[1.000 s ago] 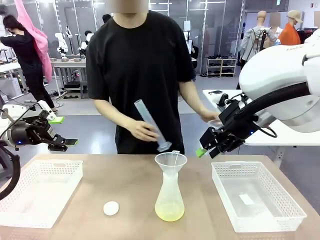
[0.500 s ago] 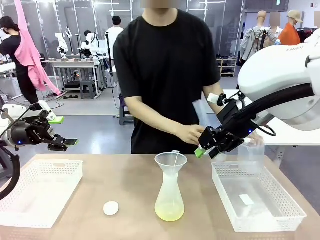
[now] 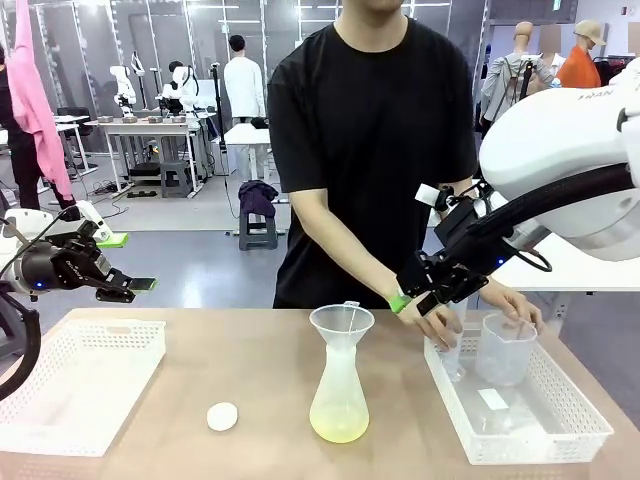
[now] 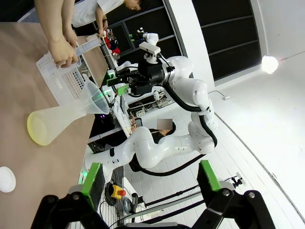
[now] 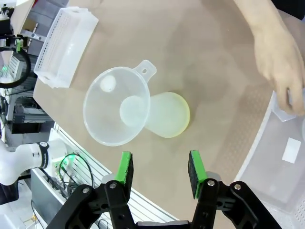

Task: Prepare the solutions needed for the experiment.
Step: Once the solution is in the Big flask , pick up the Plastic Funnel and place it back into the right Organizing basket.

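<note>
Both released: left tool (image 4: 150, 177) hangs by the counter's (image 3: 260, 370) left edge, right tool (image 5: 161, 174) over its right half, jaws empty. Flask (image 3: 338, 385) stands mid-counter near my edge, funnel (image 3: 341, 322) on top. It looks like light, thin plastic and tippy, so I'd grab the neck. The solution (image 3: 338, 427) is a shallow, pale yellow-green, translucent pool at its bottom.

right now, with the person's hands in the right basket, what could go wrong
1. The right gripper, open, hangs close to the person's hand at the white basket; a move down could strike it.
2. The funnel sits in the narrow neck of the flask holding the yellow solution; a bump might tip it and spill.
</note>
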You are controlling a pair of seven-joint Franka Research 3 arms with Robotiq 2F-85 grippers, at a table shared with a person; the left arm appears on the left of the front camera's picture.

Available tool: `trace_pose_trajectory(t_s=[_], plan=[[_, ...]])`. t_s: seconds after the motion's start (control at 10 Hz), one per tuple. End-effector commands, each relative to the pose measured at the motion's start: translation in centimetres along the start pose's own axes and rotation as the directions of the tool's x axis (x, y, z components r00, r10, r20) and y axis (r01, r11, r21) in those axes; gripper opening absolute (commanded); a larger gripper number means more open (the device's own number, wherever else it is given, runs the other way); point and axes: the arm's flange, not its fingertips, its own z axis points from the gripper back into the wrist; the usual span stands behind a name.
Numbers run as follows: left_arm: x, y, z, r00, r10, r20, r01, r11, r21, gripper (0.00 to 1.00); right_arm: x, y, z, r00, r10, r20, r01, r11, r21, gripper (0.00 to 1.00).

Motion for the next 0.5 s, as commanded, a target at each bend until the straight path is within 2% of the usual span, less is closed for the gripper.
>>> trace_pose_trajectory(t_s=[0.0,0.4], plan=[[0.1,-0.1,0.0,1.000,-0.008,-0.001,0.008,1.000,-0.001,1.00,1.0,2.3,-1.0,0.997,-0.071,-0.008,0.071,0.997,-0.023,0.59],[0.1,-0.1,0.0,1.000,-0.008,-0.001,0.008,1.000,-0.001,1.00,2.4,4.1,-2.5,0.988,-0.119,-0.099,0.110,0.989,-0.096,0.59]])
